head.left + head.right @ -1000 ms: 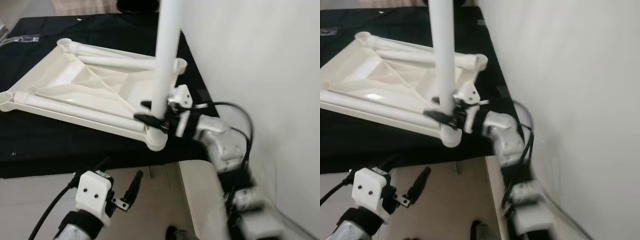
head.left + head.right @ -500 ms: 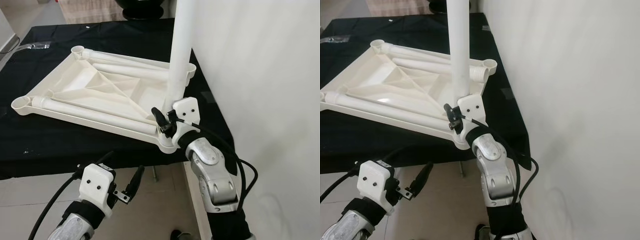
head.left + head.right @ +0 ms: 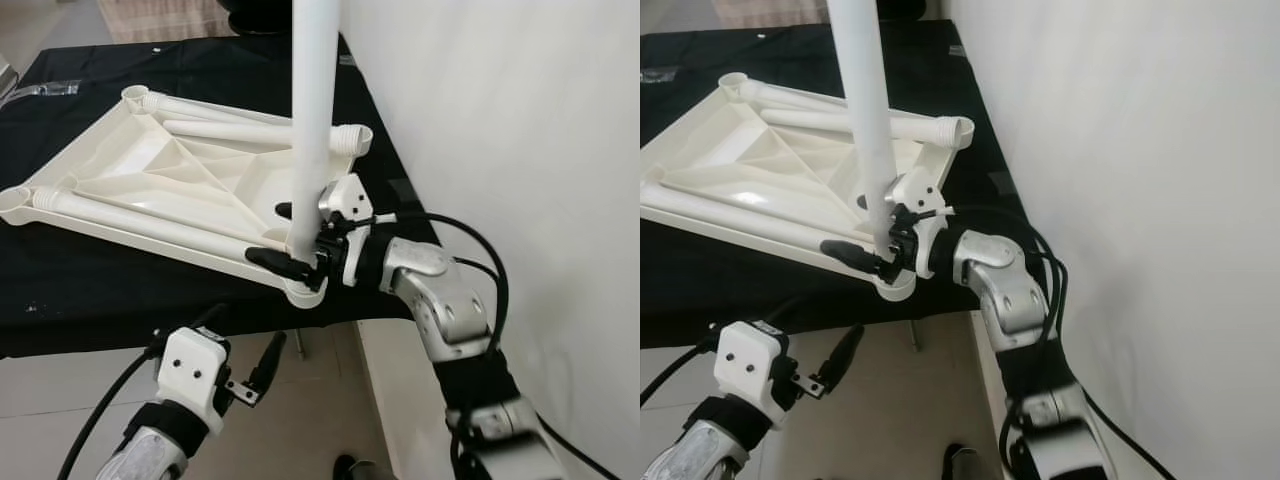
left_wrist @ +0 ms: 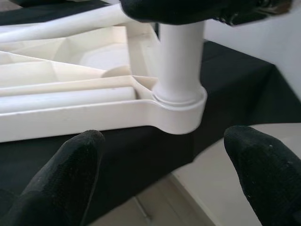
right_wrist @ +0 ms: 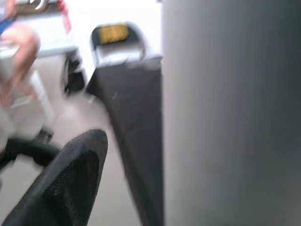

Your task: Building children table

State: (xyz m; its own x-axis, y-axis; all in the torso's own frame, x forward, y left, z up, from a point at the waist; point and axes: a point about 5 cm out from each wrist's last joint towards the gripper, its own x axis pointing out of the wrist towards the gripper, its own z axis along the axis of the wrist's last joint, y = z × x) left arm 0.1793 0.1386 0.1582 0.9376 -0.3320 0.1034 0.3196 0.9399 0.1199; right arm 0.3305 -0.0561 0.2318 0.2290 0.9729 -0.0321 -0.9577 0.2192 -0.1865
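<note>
The right gripper (image 3: 300, 245) now reaches in sideways from the right of the frame, its fingers open around the foot of the upright white leg (image 3: 312, 120), where half a second ago the wrist rose from below. This looks like getting ready to turn the leg, seating it in the corner socket (image 4: 181, 113) of the upturned white tabletop (image 3: 180, 190), which lies on the black surface (image 3: 100, 290) at centre left. The left gripper (image 3: 255, 365) hangs lower left as before, fingers apart and empty
</note>
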